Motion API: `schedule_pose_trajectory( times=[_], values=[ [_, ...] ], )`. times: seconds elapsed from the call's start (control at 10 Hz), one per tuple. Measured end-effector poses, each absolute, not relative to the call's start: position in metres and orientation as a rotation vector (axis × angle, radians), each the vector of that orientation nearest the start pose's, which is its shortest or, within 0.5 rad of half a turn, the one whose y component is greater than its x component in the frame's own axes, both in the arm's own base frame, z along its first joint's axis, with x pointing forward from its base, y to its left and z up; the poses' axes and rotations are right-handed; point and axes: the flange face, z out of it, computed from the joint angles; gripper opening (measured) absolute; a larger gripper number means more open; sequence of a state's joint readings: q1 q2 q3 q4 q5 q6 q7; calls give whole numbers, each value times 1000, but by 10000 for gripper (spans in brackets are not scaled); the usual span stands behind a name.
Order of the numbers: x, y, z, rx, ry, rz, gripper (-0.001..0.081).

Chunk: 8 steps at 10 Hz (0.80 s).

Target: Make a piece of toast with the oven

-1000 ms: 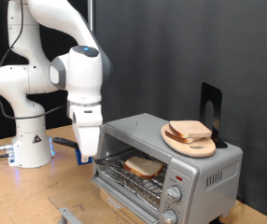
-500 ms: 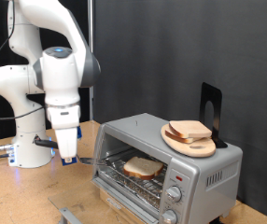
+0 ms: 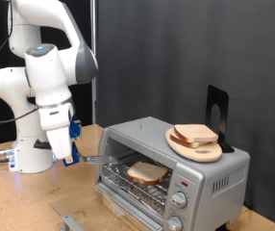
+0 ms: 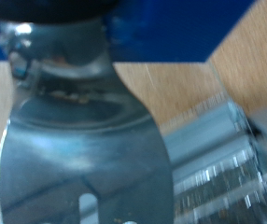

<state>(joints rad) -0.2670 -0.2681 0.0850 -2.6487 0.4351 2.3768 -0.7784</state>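
The gripper [image 3: 64, 154] hangs over the tabletop [image 3: 22, 207] near its left edge, fingers clenched on a metal spatula [image 4: 87, 149] whose blade reaches toward the oven [image 3: 171, 164]. The oven door is open, and 1 piece of toast [image 3: 147, 172] lies on the rack inside. A plate [image 3: 187, 149] with more bread sits on the oven's top. Judged from here, keeping the blade level and clear of the rack matters most.

Oven [image 3: 173, 166]: boxy silver-grey toaster oven, door open, two round knobs at front. Piece of toast [image 3: 148, 172]: pale, tan-crusted slice, flat on the oven's wire rack inside.
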Motion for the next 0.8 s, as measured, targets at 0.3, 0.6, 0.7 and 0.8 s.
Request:
schedule_pose_trajectory(
  times=[0.3,0.6,0.7,0.8],
  values=[
    [400,-72,372,-2754,-365,-260,384],
    [395,-67,389,-2729,-383,-266,384],
    [395,-66,388,-2727,-375,-262,384],
    [396,-62,389,-2705,-351,-276,384]
  ],
)
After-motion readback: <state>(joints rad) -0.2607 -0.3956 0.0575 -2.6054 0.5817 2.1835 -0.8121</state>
